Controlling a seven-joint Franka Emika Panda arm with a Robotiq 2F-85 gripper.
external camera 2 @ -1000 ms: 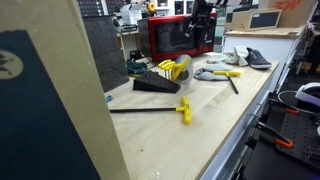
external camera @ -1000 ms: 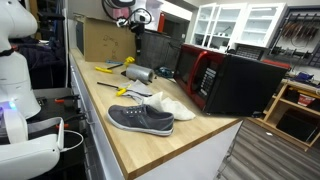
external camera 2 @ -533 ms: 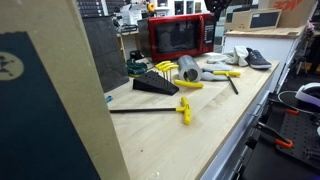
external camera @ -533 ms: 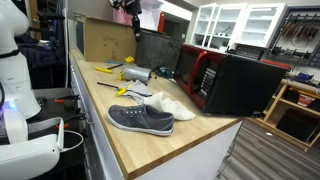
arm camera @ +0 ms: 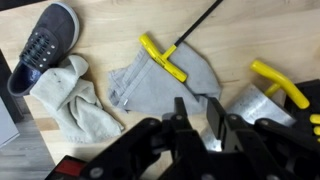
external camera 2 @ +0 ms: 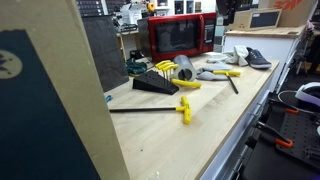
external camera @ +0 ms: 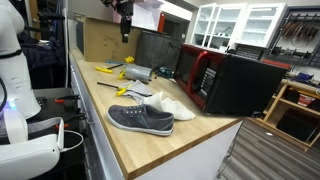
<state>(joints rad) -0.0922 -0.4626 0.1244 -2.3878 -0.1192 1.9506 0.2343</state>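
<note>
My gripper [arm camera: 197,118] hangs high above the wooden bench [external camera: 110,130], well away from the cardboard box [external camera: 105,40]. Its fingers [arm camera: 213,122] stand close together with only a narrow gap, and nothing is between them. Straight below it in the wrist view lie a grey cloth [arm camera: 190,75] with a yellow-handled tool [arm camera: 162,57] across it, and a silver cylinder [arm camera: 255,105] to the right. Farther left are a white cloth [arm camera: 75,100] and a grey shoe [arm camera: 45,45]. The shoe [external camera: 140,119] lies near the bench's front end.
A red and black microwave [external camera: 225,80] stands along the bench's far side. A black wedge-shaped holder with yellow keys [external camera 2: 155,85] and a long yellow-handled rod [external camera 2: 183,108] lie farther along. Another yellow handle [arm camera: 280,82] rests by the cylinder.
The arm has risen away from the bench top and shifted toward my side of the bench. Its fingers have drawn together. The silver cylinder now shows uncovered on the bench.
</note>
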